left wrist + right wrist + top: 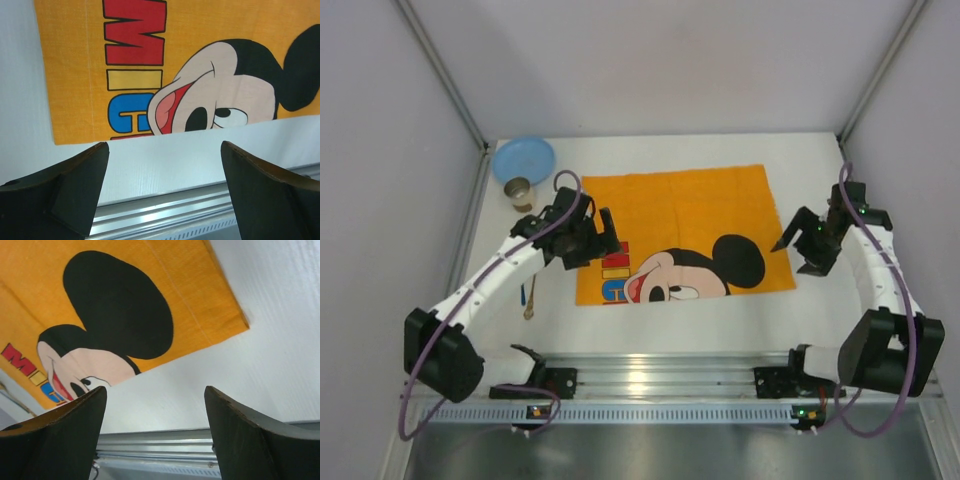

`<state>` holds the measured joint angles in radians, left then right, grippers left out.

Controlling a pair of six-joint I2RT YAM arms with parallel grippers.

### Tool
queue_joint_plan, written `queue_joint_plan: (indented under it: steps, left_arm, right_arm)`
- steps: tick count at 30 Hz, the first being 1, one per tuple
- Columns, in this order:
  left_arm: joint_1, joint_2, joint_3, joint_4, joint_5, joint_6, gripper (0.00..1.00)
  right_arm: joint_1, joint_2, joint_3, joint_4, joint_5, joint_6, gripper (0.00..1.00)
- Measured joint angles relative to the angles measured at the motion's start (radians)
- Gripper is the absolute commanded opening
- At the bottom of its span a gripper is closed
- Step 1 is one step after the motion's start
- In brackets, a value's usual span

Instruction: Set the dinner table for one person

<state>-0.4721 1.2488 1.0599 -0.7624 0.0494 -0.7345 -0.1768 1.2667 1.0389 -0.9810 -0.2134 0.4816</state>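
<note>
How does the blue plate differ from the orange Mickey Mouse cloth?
The blue plate is round and plain, while the orange cloth is rectangular and printed with Mickey Mouse. The plate is much smaller than the cloth. The plate sits in the far left corner, and the cloth lies spread flat near the middle. Both rest on the white dinner table.

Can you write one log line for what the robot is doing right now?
left hand: open, empty, by cloth | right hand: open, empty, by cloth | plate, cup, cutlery: on table, off cloth
</note>
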Motion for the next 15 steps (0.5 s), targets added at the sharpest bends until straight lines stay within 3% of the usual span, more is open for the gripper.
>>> queue_joint_plan:
  steps: [2,3,5,6,15]
  left_arm:
    - [0.001,0.089,0.038,0.006,-0.011,0.005,0.99]
    - [0.001,0.137,0.057,0.011,-0.014,0.012,0.99]
    - [0.001,0.233,0.095,0.021,-0.02,0.032,0.98]
    - [0.001,0.281,0.118,0.025,-0.022,0.041,0.98]
    - [0.039,0.691,0.427,0.07,-0.002,0.113,0.95]
  right_arm:
    - [0.005,0.032,0.003,0.027,-0.052,0.016,0.7]
    - [0.007,0.048,0.003,0.046,-0.08,0.024,0.52]
    - [0.021,0.079,0.005,0.098,-0.134,0.037,0.3]
    - [0.031,0.093,0.009,0.119,-0.152,0.044,0.01]
    - [0.103,0.433,0.195,0.295,-0.27,0.053,0.0]
